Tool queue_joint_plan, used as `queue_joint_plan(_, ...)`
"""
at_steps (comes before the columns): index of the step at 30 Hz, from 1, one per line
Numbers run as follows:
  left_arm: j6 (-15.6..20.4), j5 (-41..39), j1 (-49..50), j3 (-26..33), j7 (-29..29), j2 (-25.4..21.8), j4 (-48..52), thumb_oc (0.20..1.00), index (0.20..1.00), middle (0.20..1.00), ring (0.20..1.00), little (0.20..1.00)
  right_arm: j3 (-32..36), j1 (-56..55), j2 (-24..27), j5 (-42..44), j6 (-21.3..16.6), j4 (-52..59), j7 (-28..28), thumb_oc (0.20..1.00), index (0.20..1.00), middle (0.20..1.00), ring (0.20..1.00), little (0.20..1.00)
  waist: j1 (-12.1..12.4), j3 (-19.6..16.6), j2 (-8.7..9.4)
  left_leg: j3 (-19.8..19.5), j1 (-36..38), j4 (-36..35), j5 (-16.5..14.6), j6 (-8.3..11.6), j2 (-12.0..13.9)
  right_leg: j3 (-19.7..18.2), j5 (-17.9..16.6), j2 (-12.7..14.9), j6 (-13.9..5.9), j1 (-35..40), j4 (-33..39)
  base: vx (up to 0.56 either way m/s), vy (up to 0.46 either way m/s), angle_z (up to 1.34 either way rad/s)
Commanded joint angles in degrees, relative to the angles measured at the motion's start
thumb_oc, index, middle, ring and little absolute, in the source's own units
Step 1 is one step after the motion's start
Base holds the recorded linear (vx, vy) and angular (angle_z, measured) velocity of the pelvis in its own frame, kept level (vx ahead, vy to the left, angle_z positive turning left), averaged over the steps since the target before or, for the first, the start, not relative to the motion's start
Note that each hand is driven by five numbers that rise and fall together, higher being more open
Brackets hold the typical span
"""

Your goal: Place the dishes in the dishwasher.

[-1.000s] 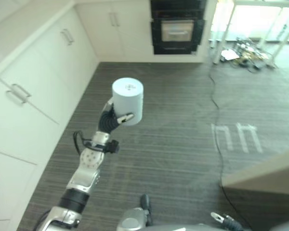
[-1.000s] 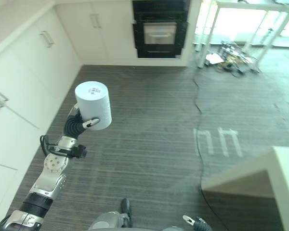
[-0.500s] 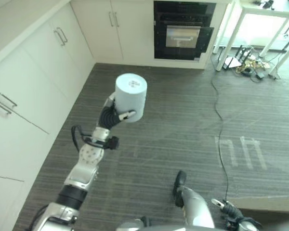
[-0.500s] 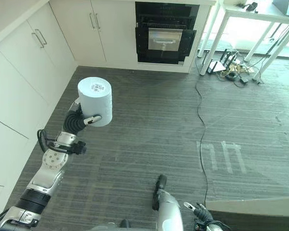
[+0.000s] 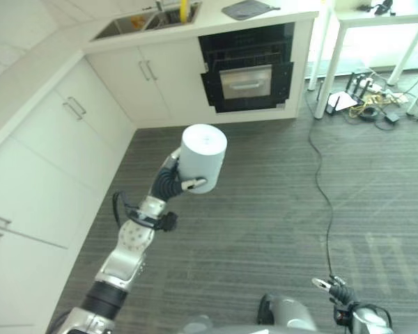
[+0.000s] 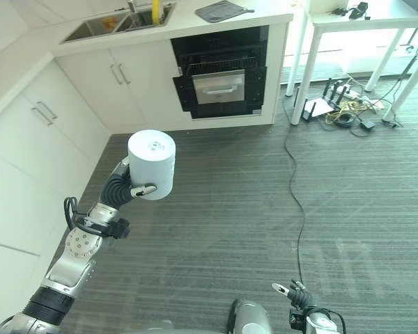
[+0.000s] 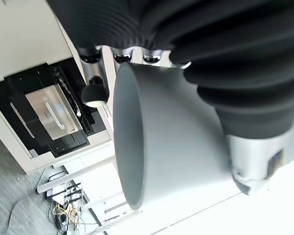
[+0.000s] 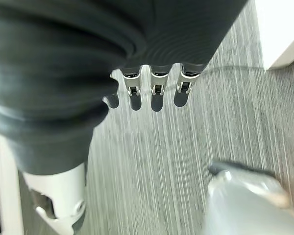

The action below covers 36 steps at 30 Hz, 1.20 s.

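Smooth matt white cup [image 5: 203, 156]; ribbed grey floor [image 5: 279, 209]; glossy white cabinets [image 5: 63, 146].

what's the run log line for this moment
left robot hand: shut on white cup, held upside down above the floor | right robot hand: low at the side, open, holds nothing | dishwasher: ahead, door ajar

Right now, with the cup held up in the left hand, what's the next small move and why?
Probably carry the cup forward toward the black appliance under the counter: the left hand grips it securely over bare floor, well short of that unit.
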State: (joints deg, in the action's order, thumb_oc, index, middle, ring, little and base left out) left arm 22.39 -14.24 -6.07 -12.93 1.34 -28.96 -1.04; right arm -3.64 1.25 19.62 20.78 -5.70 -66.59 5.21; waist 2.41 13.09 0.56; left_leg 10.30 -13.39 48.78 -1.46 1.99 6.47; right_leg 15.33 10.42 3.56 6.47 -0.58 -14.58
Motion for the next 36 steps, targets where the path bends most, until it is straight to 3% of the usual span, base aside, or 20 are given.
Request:
queue_joint_plan(1,3.05,-2.07,-1.66,3.2,-2.74,-0.72,3.13,0.2,0.2,0.2,0.2,0.2,-1.09,0.03,1.93,-3.86,0.18,-0.05,1.14,1.0,1.0,1.0,1.0,1.0,-0.08,1.05,-1.67,5.68,6.47,-27.12,-3.62,0.57,-1.27,2.81,-3.4,1.41,-8.52,6.24,10.68,0.64,0.404,-1.34)
queue_joint_plan(2,2.64,-1.79,-0.46,4.13,-2.46,-0.2,4.05,0.2,0.2,0.2,0.2,0.2,-1.45,-0.53,1.41,-4.1,1.2,-0.5,0.52,1.0,1.0,1.0,1.0,1.0,0.86,1.14,-3.38,2.87,6.65,-42.14,2.13,2.6,0.34,0.26,-1.15,0.27,-9.94,7.66,9.46,0.54,0.362,-1.22)
queue_joint_plan(3,2.61,-1.79,-0.34,4.22,-2.35,-0.15,4.15,0.2,0.2,0.2,0.2,0.2,-1.48,-0.62,1.35,-4.08,1.27,-0.51,0.46,1.0,1.0,1.0,1.0,1.0,0.93,1.17,-3.48,2.7,6.78,-43.16,2.88,2.82,0.59,0.06,-0.9,0.23,-9.99,7.83,9.3,0.54,0.311,-1.02)
queue_joint_plan(4,2.53,-1.87,-0.13,4.53,-2.23,-0.01,4.22,0.2,0.2,0.2,0.2,0.2,-1.62,-0.86,1.16,-4.36,1.09,-0.91,0.45,1.0,1.0,1.0,1.0,1.0,1.3,0.96,-4.15,1.85,6.2,-46.47,5.69,3.68,2.22,-0.6,-0.25,-0.21,-10.1,8.21,8.89,0.52,0.29,-0.73)
queue_joint_plan(5,3.03,-2.32,0.23,5.39,-1.39,0.58,3.34,0.2,0.2,0.2,0.2,0.2,-1.59,-2.17,0.69,-5.37,0.71,-1.31,0.4,1.0,1.0,1.0,1.0,1.0,0.8,0.58,-4.21,4.47,6.68,-49.13,8.11,5.08,5.14,-0.11,2.51,0.64,-10.73,10.04,7.43,0.56,0.331,-0.8)
queue_joint_plan(8,3.83,-2.56,-0.22,5.86,-0.01,0.96,2.12,0.2,0.2,0.2,0.2,0.2,-1.35,-3.16,0.4,-5.36,0.5,-1.81,-0.3,1.0,1.0,1.0,1.0,1.0,-0.2,-0.13,-3.97,8.41,7.79,-48.46,7.05,4.73,5.83,1.67,4.27,1.54,-11.43,11.06,5.89,0.35,0.284,-0.45)
queue_joint_plan(10,2.7,-1.56,-0.5,5.42,-0.87,0.84,2.73,0.2,0.2,0.2,0.2,0.2,-0.56,-3.59,0.14,-3.36,1.65,-1.55,-0.9,1.0,1.0,1.0,1.0,1.0,-0.11,-0.67,-3.12,7.84,8.69,-47.26,4.71,3.84,4.39,1.44,6.68,3.01,-11.63,11.87,2.66,0.39,0.381,-0.06)
queue_joint_plan(14,2.02,-0.16,-2.1,4.87,-1.31,0.51,2.29,0.2,0.2,0.2,0.2,0.2,1.72,-4.59,-0.98,-0.23,2.68,-0.86,-1.13,1.0,1.0,1.0,1.0,1.0,0.48,-1.63,-1.79,6.12,7.81,-43.39,0.74,1.14,0.54,0.6,7.51,4.51,-11.87,13.37,0.21,0.33,0.348,0.18)
queue_joint_plan(15,2.04,-0.02,-2.26,4.9,-1.19,0.43,2.31,0.2,0.2,0.2,0.2,0.2,1.96,-4.83,-1.17,-0.61,2.75,-0.37,-1.3,1.0,1.0,1.0,1.0,1.0,0.55,-1.66,-2.17,6.53,7.37,-43.17,1.29,0.31,0.6,0.85,6.37,4.19,-11.75,12.79,-0.1,0.16,0.259,0.1)
queue_joint_plan(17,1.9,0.14,-2.81,4.53,-0.8,0.18,2.29,0.2,0.2,0.2,0.2,0.2,2.56,-5.43,-1.62,-1.26,3.12,0.69,-2.21,1.0,1.0,1.0,1.0,1.0,0.49,-1.83,-1.65,5.65,7.32,-41.83,-0.55,-1.36,-1.44,0.12,5.32,4.78,-12.05,12.46,-2.0,0.18,0.25,-0.03)
queue_joint_plan(20,2.35,1.13,-3.33,3.43,0.02,-0.34,2.05,0.2,0.2,0.2,0.2,0.2,2.86,-5.84,-2.62,1.13,3.64,1.42,-3.51,1.0,1.0,1.0,1.0,1.0,0.97,-2.21,-0.15,4.37,8.32,-41.24,-3.11,-5.28,-5.99,-1.14,0.81,5.64,-13.84,11.72,-7.48,0.21,0.276,0.52)
queue_joint_plan(25,1.68,2.68,-3.97,2.44,-1.49,-0.82,2.45,0.2,0.2,0.2,0.2,0.2,2.19,-6.23,-3.16,1.7,2.82,2.64,-3.22,1.0,1.0,1.0,1.0,1.0,1.61,-2.58,0.3,5.36,10.5,-44.29,-3.76,-8.08,-9.01,0.48,-5.53,6.5,-16.39,9.0,-17.25,0.11,0.175,0.2)
queue_joint_plan(26,1.17,3.03,-4.1,2.27,-2.19,-0.88,2.63,0.2,0.2,0.2,0.2,0.2,1.91,-6.38,-3.15,1.66,2.96,3.13,-3.05,1.0,1.0,1.0,1.0,1.0,1.64,-2.67,0.56,5.22,12.02,-45.59,-5.1,-8.76,-10.31,0.62,-6.31,7.85,-17.64,7.16,-22.46,0.14,0.252,-0.01)
queue_joint_plan(27,0.87,3.45,-4.69,2.03,-3.78,-1.01,2.43,0.2,0.2,0.2,0.2,0.2,1.18,-5.92,-3.0,1.8,2.76,3.2,-2.56,1.0,1.0,1.0,1.0,1.0,1.07,-2.21,0.03,5.31,14.26,-47.78,-5.48,-9.32,-10.47,1.12,-6.0,7.79,-17.61,1.93,-25.76,0.12,0.211,-0.13)
queue_joint_plan(28,0.88,3.49,-4.74,2.02,-3.9,-1.0,2.4,0.2,0.2,0.2,0.2,0.2,1.14,-5.86,-2.97,1.83,2.74,3.18,-2.54,1.0,1.0,1.0,1.0,1.0,1.02,-2.19,-0.01,5.27,14.34,-47.9,-5.49,-9.33,-10.47,1.09,-5.89,7.71,-17.57,1.65,-25.82,-0.02,0.086,-0.19)
queue_joint_plan(30,0.98,3.83,-5.56,1.9,-4.25,-1.27,2.15,0.2,0.2,0.2,0.2,0.2,0.66,-5.27,-2.48,2.77,3.16,3.51,-2.37,1.0,1.0,1.0,1.0,1.0,-0.5,-0.99,-1.35,4.58,15.95,-48.88,-4.49,-8.53,-8.86,1.95,-4.74,4.72,-15.61,-3.78,-21.93,-0.02,-0.067,0.14)
queue_joint_plan(31,0.26,4.76,-6.35,1.75,-4.91,-1.27,1.91,0.2,0.2,0.2,0.2,0.2,0.4,-4.94,-2.18,3.41,3.49,3.78,-2.17,1.0,1.0,1.0,1.0,1.0,-1.54,-0.02,-1.46,2.94,17.53,-49.67,-4.81,-7.55,-8.36,1.89,-5.07,4.99,-15.33,-6.68,-15.28,0.08,-0.13,0.26)
queue_joint_plan(36,0.41,4.19,-6.28,1.55,-6.0,-1.6,1.8,0.2,0.2,0.2,0.2,0.2,0.85,-4.35,-1.8,3.11,3.64,3.26,-2.06,1.0,1.0,1.0,1.0,1.0,-3.55,0.76,-0.54,-0.87,21.1,-49.82,-8.61,-6.55,-9.53,-1.34,-12.0,6.22,-17.04,-10.42,1.31,0.15,-0.107,0.45)
